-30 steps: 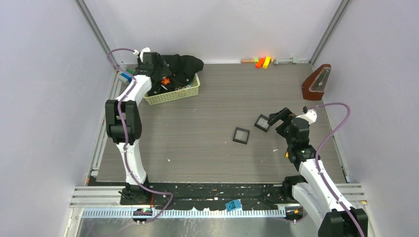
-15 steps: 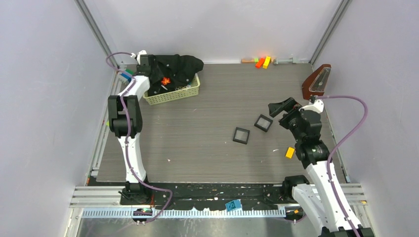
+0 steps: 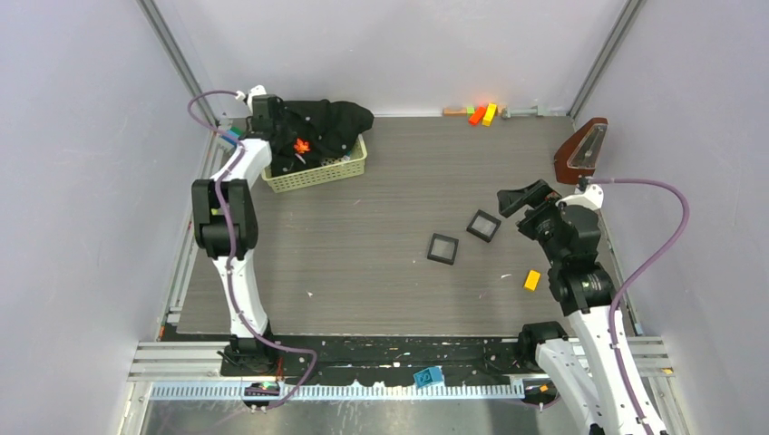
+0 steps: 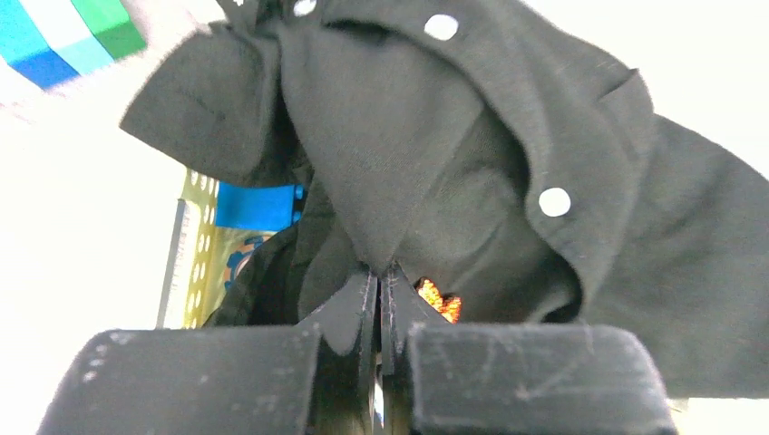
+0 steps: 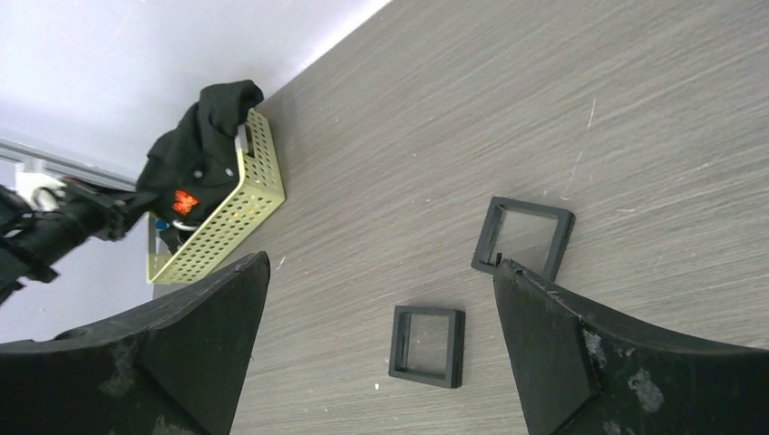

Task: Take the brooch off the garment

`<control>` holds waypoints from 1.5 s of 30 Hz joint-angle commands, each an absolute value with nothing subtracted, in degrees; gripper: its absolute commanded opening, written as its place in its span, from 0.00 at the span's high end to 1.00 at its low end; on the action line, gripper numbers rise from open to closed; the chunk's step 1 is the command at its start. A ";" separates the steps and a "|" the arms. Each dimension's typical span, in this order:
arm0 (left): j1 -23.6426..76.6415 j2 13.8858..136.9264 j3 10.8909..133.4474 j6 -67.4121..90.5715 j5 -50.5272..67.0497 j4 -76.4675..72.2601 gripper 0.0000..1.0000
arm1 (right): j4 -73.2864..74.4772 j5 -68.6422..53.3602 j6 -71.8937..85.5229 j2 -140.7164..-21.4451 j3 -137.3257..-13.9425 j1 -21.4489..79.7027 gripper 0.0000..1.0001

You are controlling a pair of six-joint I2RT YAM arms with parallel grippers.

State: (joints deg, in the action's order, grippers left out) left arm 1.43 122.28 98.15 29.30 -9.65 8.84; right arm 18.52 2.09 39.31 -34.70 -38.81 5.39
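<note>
Your left tool (image 4: 379,272) was pressed together at the tip of a fold of the garment (image 4: 508,136); I cannot tell if it caught cloth. The brooch (image 4: 438,300) sat on the garment, just beside that tool. The garment lay over a basket (image 3: 317,174). Your right tool (image 5: 381,263) was spread wide above the desk (image 3: 408,163).

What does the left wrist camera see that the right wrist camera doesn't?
Only left wrist: the white buttons clearly, and blue and green blocks. Only right wrist: two black frames on the table, seen through the open right gripper. Both: the black garment, the orange brooch, the yellow basket, and the left gripper shut on the garment.
</note>
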 commanded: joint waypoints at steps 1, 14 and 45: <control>2.03 112.30 98.11 28.30 -7.43 5.23 1.00 | 19.06 2.36 38.70 -35.70 -40.69 5.36 0.00; 5.77 96.14 99.25 28.09 -2.38 6.93 1.00 | 23.03 0.79 38.33 -35.28 -41.33 5.36 0.00; 18.03 81.61 107.43 29.84 -2.41 27.39 1.00 | 21.34 -26.16 39.74 -43.28 -43.43 5.41 0.00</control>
State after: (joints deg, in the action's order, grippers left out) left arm 23.31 83.64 116.99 26.30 -0.10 25.36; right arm 26.44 -16.93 39.13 -40.34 -42.30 5.39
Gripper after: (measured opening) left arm 0.012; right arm 0.997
